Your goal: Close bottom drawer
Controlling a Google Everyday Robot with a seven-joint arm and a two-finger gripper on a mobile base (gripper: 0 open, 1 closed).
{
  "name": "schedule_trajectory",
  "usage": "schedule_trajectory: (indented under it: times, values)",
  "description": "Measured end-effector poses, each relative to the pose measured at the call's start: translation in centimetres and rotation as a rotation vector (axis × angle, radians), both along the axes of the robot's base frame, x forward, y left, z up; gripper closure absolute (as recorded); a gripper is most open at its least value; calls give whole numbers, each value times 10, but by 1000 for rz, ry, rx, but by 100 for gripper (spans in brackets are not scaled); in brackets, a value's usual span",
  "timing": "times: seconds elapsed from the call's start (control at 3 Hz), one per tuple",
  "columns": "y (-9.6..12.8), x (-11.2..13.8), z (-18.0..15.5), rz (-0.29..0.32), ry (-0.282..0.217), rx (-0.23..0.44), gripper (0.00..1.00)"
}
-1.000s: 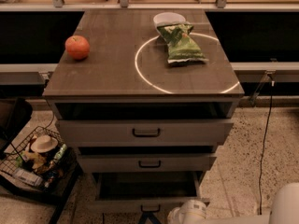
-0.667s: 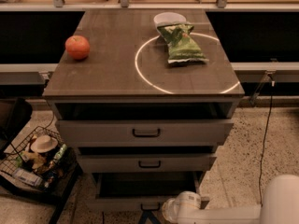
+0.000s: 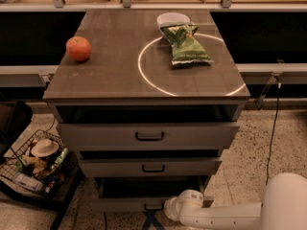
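Observation:
The bottom drawer [image 3: 124, 203] is the lowest of three grey-brown drawers and stands pulled out, its dark inside showing. Its small black handle [image 3: 153, 207] sits at the front's middle. My white arm [image 3: 225, 214] reaches in from the lower right. Its wrist end [image 3: 184, 206] lies at the right part of the drawer front. The gripper itself is hidden behind that wrist, close to the handle.
The middle drawer [image 3: 149, 167] and top drawer [image 3: 148, 136] also stand slightly out. On the cabinet top are a red apple [image 3: 78, 48], a green chip bag [image 3: 184, 44] and a white bowl [image 3: 172, 19]. A wire basket of items [image 3: 36, 166] stands lower left. A cable [image 3: 273, 123] hangs right.
My arm has moved forward toward the cabinet and slightly left, staying near the handle. The bottom drawer has moved in a little; the others look unchanged.

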State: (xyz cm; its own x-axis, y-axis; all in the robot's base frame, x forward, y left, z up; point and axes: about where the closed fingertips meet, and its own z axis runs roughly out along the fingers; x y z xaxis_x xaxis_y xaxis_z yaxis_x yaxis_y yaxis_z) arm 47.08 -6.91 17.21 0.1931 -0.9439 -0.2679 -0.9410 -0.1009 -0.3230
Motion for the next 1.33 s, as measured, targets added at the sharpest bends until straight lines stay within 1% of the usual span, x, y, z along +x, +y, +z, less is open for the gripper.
schedule_trajectory:
  times: [1.33]
  values:
    - [-1,0,0,0,0,0,100]
